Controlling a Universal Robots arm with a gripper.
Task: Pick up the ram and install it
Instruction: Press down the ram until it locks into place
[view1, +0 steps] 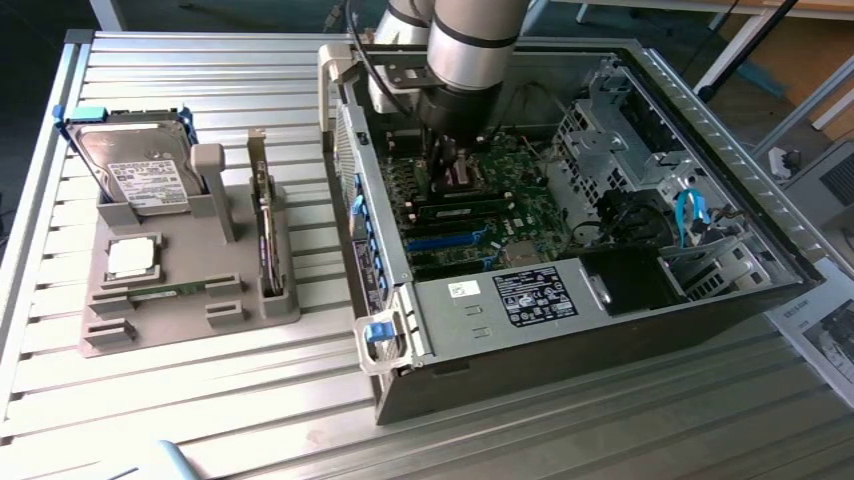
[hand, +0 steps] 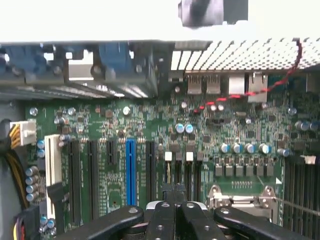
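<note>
Described from the exterior view, nearest first. A slatted metal counter (view1: 200, 420) is carrying everything. At about 9 o'clock, a grey holder (view1: 120, 330) is sitting on it. The ram (view1: 171, 291), a thin green stick, is lying flat in a slot of this holder, just in front of a square silver-topped chip (view1: 131, 257). Behind the chip, a hard drive (view1: 134, 165) is standing on edge. A taller card (view1: 271, 240) is standing upright along the holder's 3 o'clock side.

From the centre out toward 3 o'clock, an open computer case (view1: 534, 360) is lying on its side, showing its green circuit board (view1: 521, 215).

Farther back, at about 12 o'clock, the robot arm (view1: 474, 40) is reaching down into the case. Its gripper (view1: 451, 165) is hovering close over the board, well apart from the ram.

In the wrist view, the gripper (hand: 174, 192) is showing its jaws pressed fully together, holding nothing that can be seen, above the circuit board (hand: 150, 120) and near a blue slot (hand: 130, 170).
</note>
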